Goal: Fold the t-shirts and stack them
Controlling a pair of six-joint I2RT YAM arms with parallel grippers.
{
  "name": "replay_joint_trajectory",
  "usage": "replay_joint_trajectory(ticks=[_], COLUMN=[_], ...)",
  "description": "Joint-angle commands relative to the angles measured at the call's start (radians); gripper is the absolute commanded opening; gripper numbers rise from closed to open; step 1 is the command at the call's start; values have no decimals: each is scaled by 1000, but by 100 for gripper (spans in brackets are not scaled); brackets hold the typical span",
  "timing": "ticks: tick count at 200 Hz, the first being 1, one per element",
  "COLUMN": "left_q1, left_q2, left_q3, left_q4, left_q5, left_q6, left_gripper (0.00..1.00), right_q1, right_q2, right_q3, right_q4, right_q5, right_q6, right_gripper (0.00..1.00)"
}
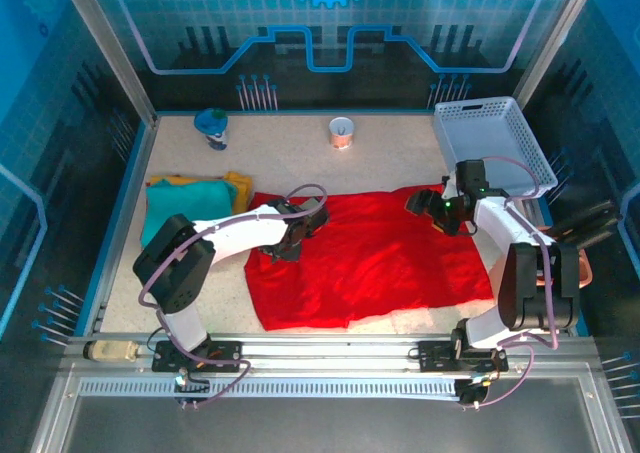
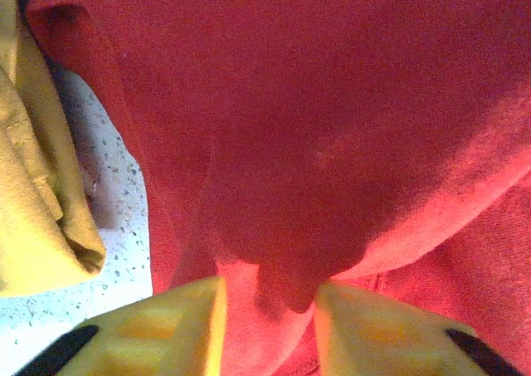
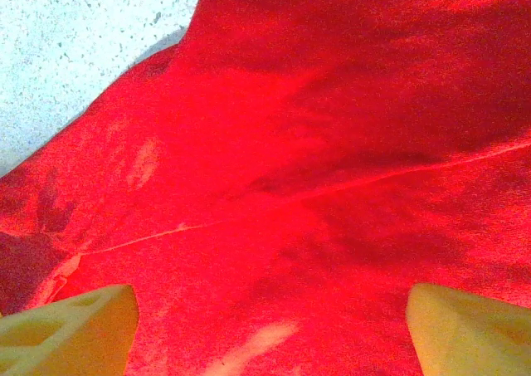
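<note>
- red t-shirt point(image 1: 370, 263): spread open, table centre
- teal t-shirt point(image 1: 185, 211): folded, atop yellow-orange t-shirt point(image 1: 240, 185), table left, near red t-shirt
- left gripper point(image 2: 270, 301): closing on bunched fold at left edge of red t-shirt
- right gripper point(image 3: 270, 318): released, fingers wide apart, low over right part of red t-shirt
- white lattice basket point(image 1: 490, 143): far right corner, apart from shirts
- small cup point(image 1: 341, 131): far edge, contents not discernible
</note>
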Motion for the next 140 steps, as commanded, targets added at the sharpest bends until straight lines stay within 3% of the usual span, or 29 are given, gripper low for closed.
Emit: replay_joint_trajectory(ticks=[1,29,87,140], left_q1=[7,18,111,198], left_q2=[0,14,3,88], left_q3=[-6,0,100,249], left_q4=[-2,8,12,31], left_q5=[-11,-3,45,59], left_q6=[24,55,203,332], left_gripper=[18,0,0,0], right_q1=[10,10,-4,-6], right_q2=[16,14,10,21], right_q3=[-4,-5,-20,-22], right_q4=[6,3,4,10], right_q5=[-28,-28,-33,-40], right_q6=[1,-1,-5,-7], right_gripper=[84,84,84,83])
